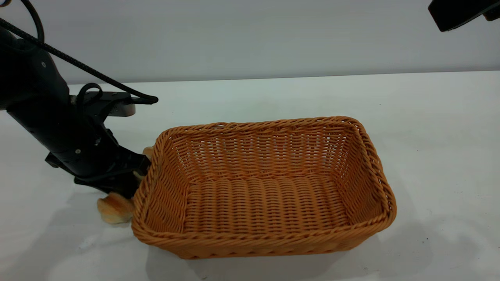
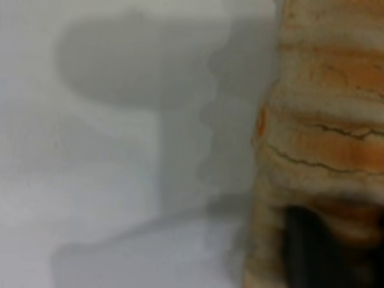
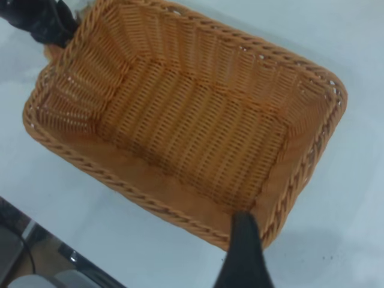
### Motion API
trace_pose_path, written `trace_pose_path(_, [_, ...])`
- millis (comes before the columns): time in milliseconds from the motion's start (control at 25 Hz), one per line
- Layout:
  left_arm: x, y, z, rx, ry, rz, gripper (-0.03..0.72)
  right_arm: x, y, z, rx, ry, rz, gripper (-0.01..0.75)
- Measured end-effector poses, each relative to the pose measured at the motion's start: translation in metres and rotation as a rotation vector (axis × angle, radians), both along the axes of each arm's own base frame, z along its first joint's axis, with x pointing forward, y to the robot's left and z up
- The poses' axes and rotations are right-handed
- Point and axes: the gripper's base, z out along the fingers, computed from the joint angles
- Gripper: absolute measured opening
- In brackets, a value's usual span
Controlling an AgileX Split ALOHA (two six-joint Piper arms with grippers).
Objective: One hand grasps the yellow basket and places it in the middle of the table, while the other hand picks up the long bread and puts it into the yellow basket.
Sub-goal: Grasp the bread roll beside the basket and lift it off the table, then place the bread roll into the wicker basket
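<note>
We see our left gripper (image 1: 131, 181) low on the table (image 1: 429, 156), fingers clamped across the long bread (image 1: 115, 208) beside the empty yellow basket (image 1: 265, 187), probably to lift it in.

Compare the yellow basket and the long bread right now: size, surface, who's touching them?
Size: the yellow basket is far bigger than the long bread.
Surface: the basket is open woven wicker in one orange-tan; the bread is ridged, striped orange and cream.
Contact: the left gripper is down at the bread beside the basket's end; nothing holds the basket, and the right gripper is above it.
Shared: both rest on the table.
</note>
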Motion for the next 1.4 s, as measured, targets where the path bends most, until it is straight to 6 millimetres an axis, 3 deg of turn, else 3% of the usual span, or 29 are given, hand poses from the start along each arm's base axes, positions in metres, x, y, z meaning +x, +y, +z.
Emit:
trace_pose_path(80, [0.000, 0.000, 0.000, 0.000, 0.000, 0.000, 0.089, -0.001, 0.000, 0.000, -0.002, 0.008, 0.003, 0.590])
trace_pose_path(320, [0.002, 0.004, 0.012, -0.011, -0.015, 0.009, 0.089, -0.002, 0.000, -0.001, -0.007, 0.026, 0.010, 0.590])
trace_pose_path(600, [0.006, 0.012, 0.095, -0.066, -0.183, 0.025, 0.089, -0.003, 0.000, -0.002, -0.010, 0.038, 0.015, 0.590])
trace_pose_path(720, [-0.002, -0.001, 0.125, -0.109, -0.227, 0.004, 0.089, -0.003, 0.000, -0.002, -0.011, 0.040, 0.016, 0.590])
trace_pose_path(840, [-0.013, -0.029, 0.142, -0.153, -0.236, -0.062, 0.089, -0.003, 0.000, -0.002, -0.011, 0.041, 0.016, 0.590])
trace_pose_path(1120, [-0.038, -0.094, 0.133, -0.172, -0.197, -0.252, 0.089, -0.004, 0.000, -0.003, -0.013, 0.048, 0.019, 0.590])
trace_pose_path(1400, [-0.045, -0.117, 0.085, -0.129, -0.094, -0.308, 0.091, -0.004, 0.000, -0.003, -0.013, 0.052, 0.020, 0.590])
